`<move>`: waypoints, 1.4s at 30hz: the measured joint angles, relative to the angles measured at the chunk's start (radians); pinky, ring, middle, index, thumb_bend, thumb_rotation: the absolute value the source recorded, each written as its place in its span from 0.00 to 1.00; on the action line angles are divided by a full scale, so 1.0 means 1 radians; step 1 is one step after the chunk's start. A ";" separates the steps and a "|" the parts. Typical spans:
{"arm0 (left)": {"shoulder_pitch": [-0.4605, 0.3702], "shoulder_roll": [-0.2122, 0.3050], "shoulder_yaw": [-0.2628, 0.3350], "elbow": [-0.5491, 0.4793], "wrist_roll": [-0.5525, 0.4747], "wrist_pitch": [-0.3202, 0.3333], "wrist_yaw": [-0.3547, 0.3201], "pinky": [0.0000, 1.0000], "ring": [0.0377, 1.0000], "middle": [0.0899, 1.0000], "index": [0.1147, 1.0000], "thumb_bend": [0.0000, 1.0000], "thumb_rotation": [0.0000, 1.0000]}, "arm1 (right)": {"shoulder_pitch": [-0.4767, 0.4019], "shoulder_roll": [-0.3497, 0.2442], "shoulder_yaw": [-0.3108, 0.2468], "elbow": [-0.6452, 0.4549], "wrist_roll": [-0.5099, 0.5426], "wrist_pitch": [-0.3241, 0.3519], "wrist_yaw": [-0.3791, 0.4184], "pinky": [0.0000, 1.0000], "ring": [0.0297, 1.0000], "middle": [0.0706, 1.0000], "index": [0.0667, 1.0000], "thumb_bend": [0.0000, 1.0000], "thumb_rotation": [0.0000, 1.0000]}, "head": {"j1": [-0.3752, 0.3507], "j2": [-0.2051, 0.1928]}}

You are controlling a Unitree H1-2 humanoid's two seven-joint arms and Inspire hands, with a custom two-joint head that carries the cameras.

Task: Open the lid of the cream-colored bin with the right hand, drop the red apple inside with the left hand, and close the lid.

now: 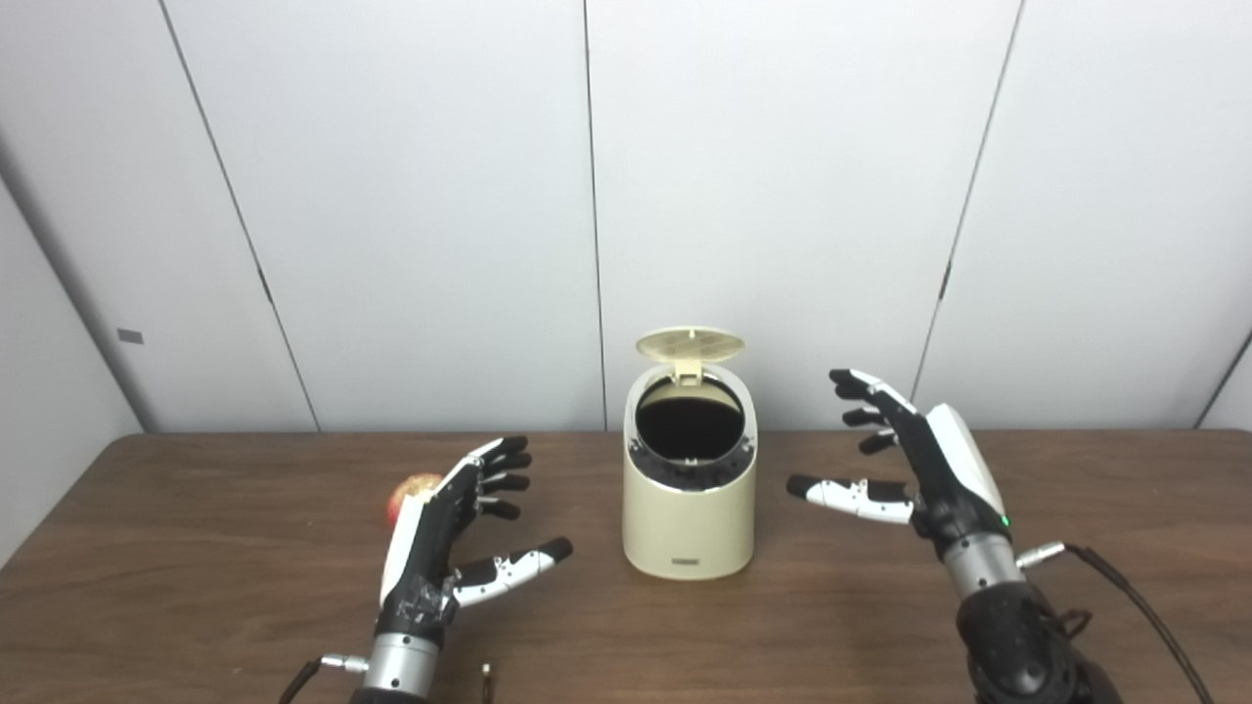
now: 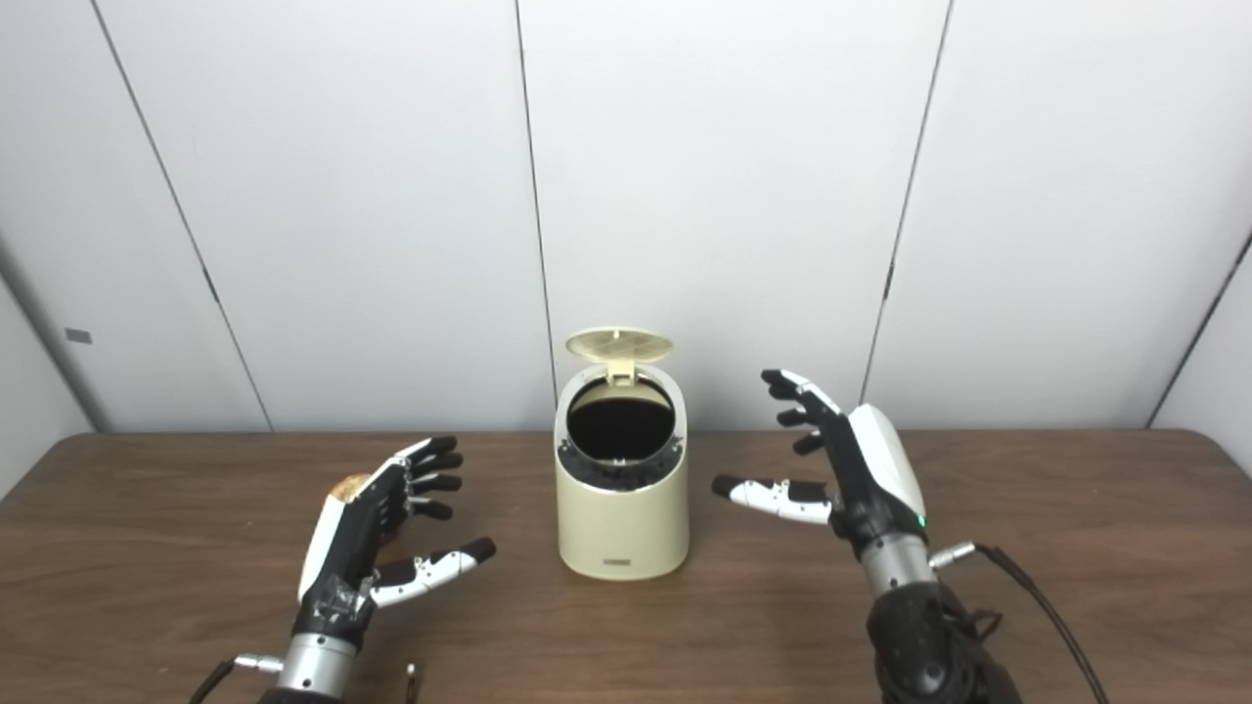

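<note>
The cream-colored bin (image 1: 690, 513) stands upright at the middle of the brown table (image 1: 196, 626), its round lid (image 1: 690, 345) swung up at the back and the dark inside showing. A red apple (image 1: 411, 494) rests on the table to the bin's left, mostly hidden behind my left hand (image 1: 450, 523). That hand is open, fingers spread, just in front of and right of the apple, not holding it. My right hand (image 1: 905, 469) is open too, hovering to the right of the bin with its fingers apart, clear of the bin wall.
White wall panels (image 1: 782, 196) rise right behind the table's far edge. A black cable (image 1: 1135, 601) trails from my right wrist across the table at the lower right. A small metal piece (image 1: 486, 673) lies near the front edge.
</note>
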 measured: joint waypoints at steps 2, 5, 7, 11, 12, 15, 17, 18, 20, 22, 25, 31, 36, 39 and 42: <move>0.000 0.003 0.000 0.000 0.005 0.000 0.000 0.60 0.70 0.75 0.79 0.75 0.09 | 0.031 0.007 0.001 0.019 0.018 -0.046 -0.012 0.64 0.75 0.83 0.83 0.70 0.43 | 0.002 -0.005; 0.000 0.007 0.000 0.001 0.006 0.000 0.000 0.61 0.71 0.75 0.79 0.75 0.09 | 0.059 0.025 0.002 0.061 0.025 -0.108 -0.053 0.65 0.75 0.83 0.83 0.71 0.47 | 0.002 -0.005; 0.000 0.007 0.000 0.002 0.006 0.000 0.000 0.61 0.71 0.75 0.79 0.75 0.09 | 0.072 0.037 0.003 0.101 0.027 -0.149 -0.080 0.66 0.76 0.83 0.83 0.72 0.47 | 0.005 -0.008; 0.001 0.007 0.000 0.001 0.005 0.000 0.000 0.61 0.70 0.74 0.79 0.75 0.08 | 0.085 0.049 0.003 0.139 0.034 -0.189 -0.106 0.66 0.76 0.83 0.84 0.75 0.45 | 0.012 -0.006; 0.001 0.007 0.000 0.001 0.005 0.000 0.000 0.61 0.69 0.74 0.79 0.75 0.08 | 0.085 0.049 0.002 0.139 0.038 -0.197 -0.112 0.66 0.76 0.83 0.84 0.75 0.43 | 0.012 -0.006; 0.001 0.007 0.000 0.001 0.005 0.000 0.000 0.61 0.70 0.74 0.79 0.75 0.09 | 0.085 0.049 0.002 0.140 0.042 -0.216 -0.118 0.66 0.76 0.83 0.83 0.75 0.41 | 0.012 -0.001; 0.001 0.007 0.000 0.001 0.006 0.000 0.001 0.59 0.69 0.73 0.79 0.75 0.09 | 0.085 0.049 0.001 0.141 0.042 -0.218 -0.121 0.66 0.76 0.83 0.83 0.75 0.41 | 0.018 -0.005; 0.001 0.007 0.000 0.001 0.007 0.000 0.002 0.59 0.69 0.73 0.78 0.75 0.09 | 0.085 0.049 0.001 0.141 0.043 -0.218 -0.122 0.67 0.76 0.83 0.83 0.75 0.41 | 0.031 -0.008; 0.001 0.007 0.001 -0.001 0.012 0.000 0.006 0.60 0.70 0.74 0.79 0.74 0.09 | 0.085 0.050 0.001 0.141 0.043 -0.219 -0.122 0.66 0.76 0.83 0.83 0.75 0.40 | 0.061 -0.015; 0.003 0.010 0.005 -0.007 0.024 -0.001 0.011 0.59 0.69 0.74 0.78 0.74 0.07 | 0.085 0.049 0.001 0.140 0.049 -0.219 -0.122 0.67 0.77 0.83 0.83 0.75 0.40 | 0.096 -0.018; 0.010 0.025 0.017 -0.038 0.068 -0.002 0.027 0.55 0.68 0.73 0.75 0.73 0.03 | 0.085 0.049 0.001 0.140 0.062 -0.220 -0.122 0.68 0.77 0.83 0.84 0.75 0.40 | 0.142 -0.024; 0.016 0.068 0.068 -0.110 0.179 0.002 0.097 0.60 0.71 0.73 0.74 0.78 0.07 | 0.090 0.036 -0.001 0.131 0.072 -0.219 -0.117 0.67 0.76 0.83 0.84 0.71 0.34 | 0.212 -0.038; 0.018 0.101 0.109 -0.110 0.273 0.048 0.152 0.64 0.73 0.73 0.75 0.78 0.10 | 0.096 0.015 -0.002 0.127 0.083 -0.222 -0.111 0.66 0.76 0.84 0.84 0.69 0.29 | 0.238 -0.041; 0.018 0.118 0.129 -0.110 0.286 0.074 0.173 0.68 0.76 0.75 0.76 0.77 0.09 | 0.096 0.003 -0.006 0.127 0.085 -0.224 -0.111 0.65 0.75 0.84 0.84 0.69 0.29 | 0.242 -0.041; 0.017 0.120 0.139 -0.107 0.286 0.084 0.198 0.71 0.79 0.77 0.77 0.76 0.11 | 0.096 0.001 -0.005 0.126 0.084 -0.224 -0.109 0.66 0.75 0.84 0.84 0.68 0.28 | 0.248 -0.040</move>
